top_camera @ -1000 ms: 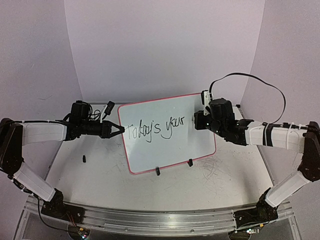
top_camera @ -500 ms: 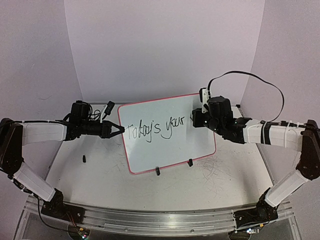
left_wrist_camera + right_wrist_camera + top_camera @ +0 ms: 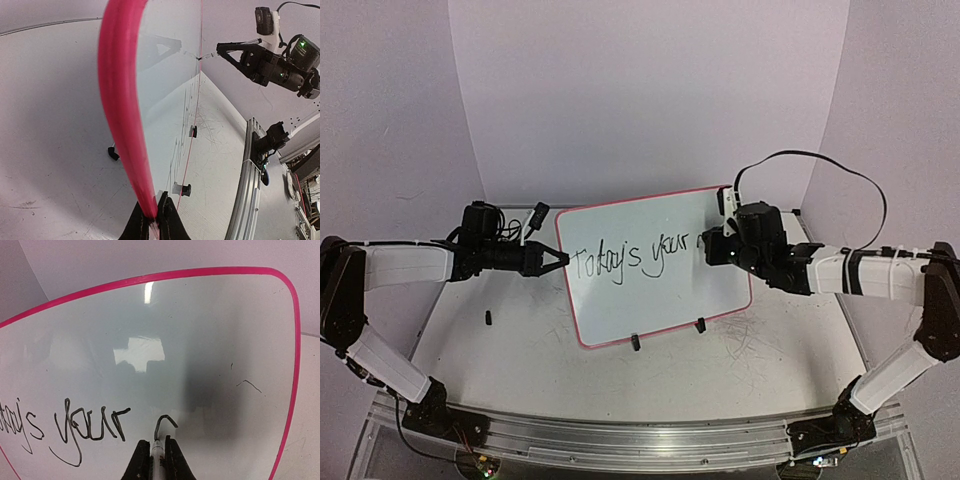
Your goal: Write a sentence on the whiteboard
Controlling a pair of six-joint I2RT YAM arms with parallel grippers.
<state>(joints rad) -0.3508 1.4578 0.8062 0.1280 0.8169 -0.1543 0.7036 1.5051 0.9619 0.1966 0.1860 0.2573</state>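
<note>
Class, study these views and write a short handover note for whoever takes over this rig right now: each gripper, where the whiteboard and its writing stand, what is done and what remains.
Left gripper: shut on the left rim of the whiteboard, apparently steadying it.
Right gripper: shut on the marker, with the tip on the board just right of "your".
The whiteboard stands on its two clip feet on the table, facing the arms.
Done: the sentence reads "Today's your", and one hooked stroke of the next word has been started.
Left: finish that word and end the sentence.
</note>
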